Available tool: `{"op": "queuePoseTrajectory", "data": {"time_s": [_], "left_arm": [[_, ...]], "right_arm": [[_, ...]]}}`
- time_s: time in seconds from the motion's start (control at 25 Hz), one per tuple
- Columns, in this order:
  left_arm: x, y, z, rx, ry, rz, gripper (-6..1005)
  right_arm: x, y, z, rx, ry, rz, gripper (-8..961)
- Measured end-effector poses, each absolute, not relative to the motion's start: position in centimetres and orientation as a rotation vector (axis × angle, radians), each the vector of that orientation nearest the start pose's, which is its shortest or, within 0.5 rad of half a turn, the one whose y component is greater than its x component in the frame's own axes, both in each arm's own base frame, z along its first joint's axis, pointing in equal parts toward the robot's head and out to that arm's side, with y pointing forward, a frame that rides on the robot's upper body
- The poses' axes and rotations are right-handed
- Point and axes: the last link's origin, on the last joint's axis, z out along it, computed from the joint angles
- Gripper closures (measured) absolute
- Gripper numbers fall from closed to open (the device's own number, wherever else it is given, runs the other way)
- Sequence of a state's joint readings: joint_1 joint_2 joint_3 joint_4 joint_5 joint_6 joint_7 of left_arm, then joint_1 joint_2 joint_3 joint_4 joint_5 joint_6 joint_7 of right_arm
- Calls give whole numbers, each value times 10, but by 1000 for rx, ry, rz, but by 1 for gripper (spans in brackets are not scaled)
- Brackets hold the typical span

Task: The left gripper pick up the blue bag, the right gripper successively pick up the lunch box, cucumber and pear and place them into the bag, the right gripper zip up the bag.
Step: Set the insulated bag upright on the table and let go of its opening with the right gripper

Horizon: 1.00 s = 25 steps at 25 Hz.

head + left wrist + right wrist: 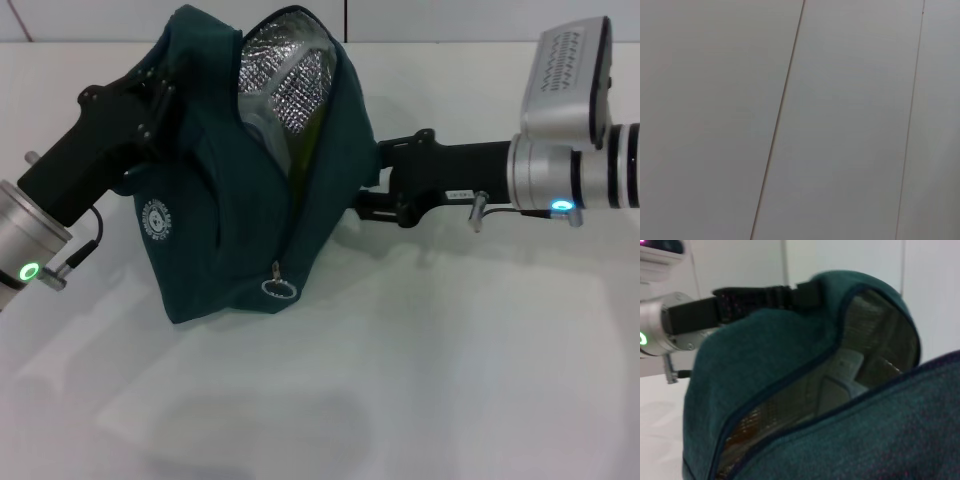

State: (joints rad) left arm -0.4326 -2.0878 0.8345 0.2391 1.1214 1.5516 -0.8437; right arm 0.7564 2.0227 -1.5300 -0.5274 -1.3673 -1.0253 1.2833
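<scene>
The left gripper (pixel 150 105) is clamped on the far-left side of the dark teal fabric bag with silver foil lining (pixel 225 215), holding it upright on the white table (pixel 450 380) near its far edge. The right gripper (pixel 368 195) is at the bag's right side; its fingers are partly apart.

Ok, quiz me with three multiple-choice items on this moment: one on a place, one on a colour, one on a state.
1. Where is the zipper pull on the blue bag?
A. low on the front
B. at the top
C. out of sight

2. What colour is the bag's lining?
A. red
B. silver
C. black

3. How is the bag's opening?
A. zipped shut
B. unzipped and gaping
C. taped over

Answers:
1 A, the ring hangs near the bag's lower edge in the head view.
2 B, shiny quilted foil shows inside.
3 B, the lining is exposed, with the left tool at the bag's one side and the right tool at the other.
</scene>
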Motion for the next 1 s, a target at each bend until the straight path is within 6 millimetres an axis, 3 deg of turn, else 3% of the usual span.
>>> {"op": "queuePoseTrajectory", "data": {"time_s": [0.16,0.56,1.0], "left_arm": [[-273,312,1,-2023,-510,-1264,952],[-274,313,2,-2023,-508,-1260,952],[-276,308,-3,-2027,-460,-1222,952]], "right_arm": [[162,390,-75,-2807,211,544,495],[159,391,-74,-2773,163,582,656],[176,381,-57,-2594,41,765,854]]}}
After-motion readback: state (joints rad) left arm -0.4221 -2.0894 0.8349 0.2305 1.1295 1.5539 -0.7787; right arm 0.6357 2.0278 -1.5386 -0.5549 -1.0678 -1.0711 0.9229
